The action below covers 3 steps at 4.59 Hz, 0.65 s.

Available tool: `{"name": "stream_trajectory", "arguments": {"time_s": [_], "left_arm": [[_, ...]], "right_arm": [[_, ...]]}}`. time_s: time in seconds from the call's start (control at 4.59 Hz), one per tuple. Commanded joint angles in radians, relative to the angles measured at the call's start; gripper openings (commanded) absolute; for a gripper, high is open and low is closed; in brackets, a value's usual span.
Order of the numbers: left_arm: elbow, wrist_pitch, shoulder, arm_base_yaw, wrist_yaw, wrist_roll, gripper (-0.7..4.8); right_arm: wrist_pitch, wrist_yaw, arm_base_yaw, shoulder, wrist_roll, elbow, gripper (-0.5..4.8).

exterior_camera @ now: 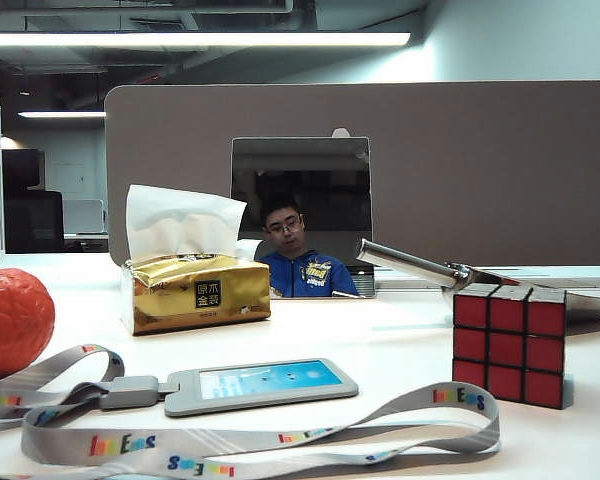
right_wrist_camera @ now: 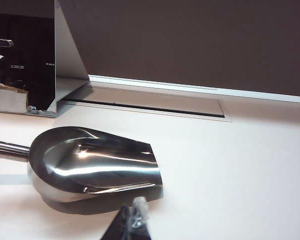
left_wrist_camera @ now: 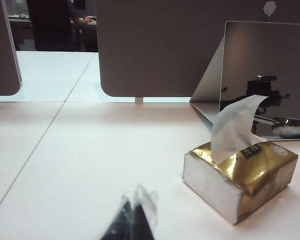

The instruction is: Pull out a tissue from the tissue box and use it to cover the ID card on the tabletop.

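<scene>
You are at the very start: the white tissue tuft (left_wrist_camera: 237, 125) still stands out of the small gold-wrapped tissue box (exterior_camera: 196, 292), which sits well behind the flat grey ID card (exterior_camera: 262, 384) with its blue face, lying bare on the white tabletop (left_wrist_camera: 90, 165). The left gripper (left_wrist_camera: 135, 220) hangs low, near the box but apart from it, seemingly clenched on nothing, though only its tips show; the right gripper (right_wrist_camera: 132, 222) is closed and empty beside a shiny steel scoop (right_wrist_camera: 90, 167). Next, you need one claw opened and brought onto the tuft.
</scene>
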Motion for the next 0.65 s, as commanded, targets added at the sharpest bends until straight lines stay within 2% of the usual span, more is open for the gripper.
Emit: {"name": "stream_trajectory", "arguments": {"time_s": [0.22,0.44,0.65], "left_arm": [[0.003,0.005,0.001,-0.001,0.000,0.000,-0.06],[0.003,0.005,0.001,0.000,0.000,0.000,-0.05],[0.003,0.005,0.001,0.000,0.000,0.000,-0.06]], "right_arm": [[0.049,0.004,0.001,-0.001,-0.002,-0.002,-0.01],[0.202,0.005,0.001,-0.001,-0.002,-0.001,-0.01],[0.239,0.004,0.001,-0.001,-0.002,0.048,-0.01]]}}
